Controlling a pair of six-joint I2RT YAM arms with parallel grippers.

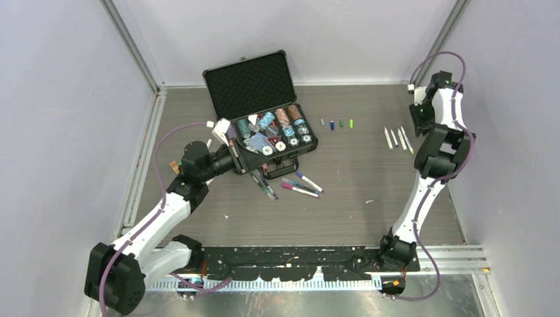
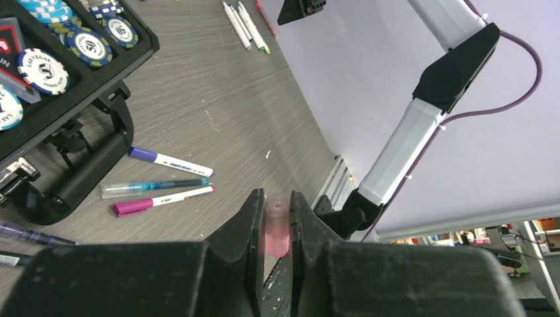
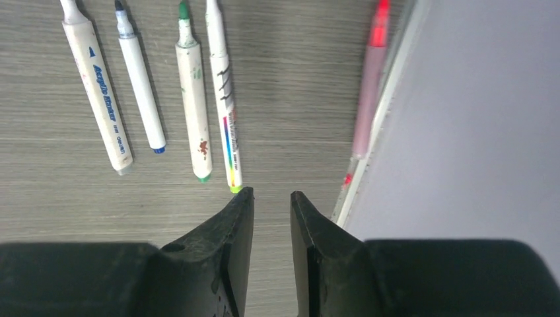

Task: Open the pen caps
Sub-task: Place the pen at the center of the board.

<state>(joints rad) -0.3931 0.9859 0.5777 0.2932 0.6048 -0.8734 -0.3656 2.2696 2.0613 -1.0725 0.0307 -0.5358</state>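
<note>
My left claw grips a pink cap; my right claw, ajar, holds nothing. Uncapped pens lie right of the case, capped ones before it.

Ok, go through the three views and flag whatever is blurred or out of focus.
Left wrist: the pink cap between the fingers is soft, the table pens sharp. Right wrist: the red pen by the wall is blurred, the four white pens crisp. Top external: evenly lit, nothing blurred.

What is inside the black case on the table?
Stacks of striped poker chips lie in the black case. The left arm covers its left corner, so that part is hidden.
</note>
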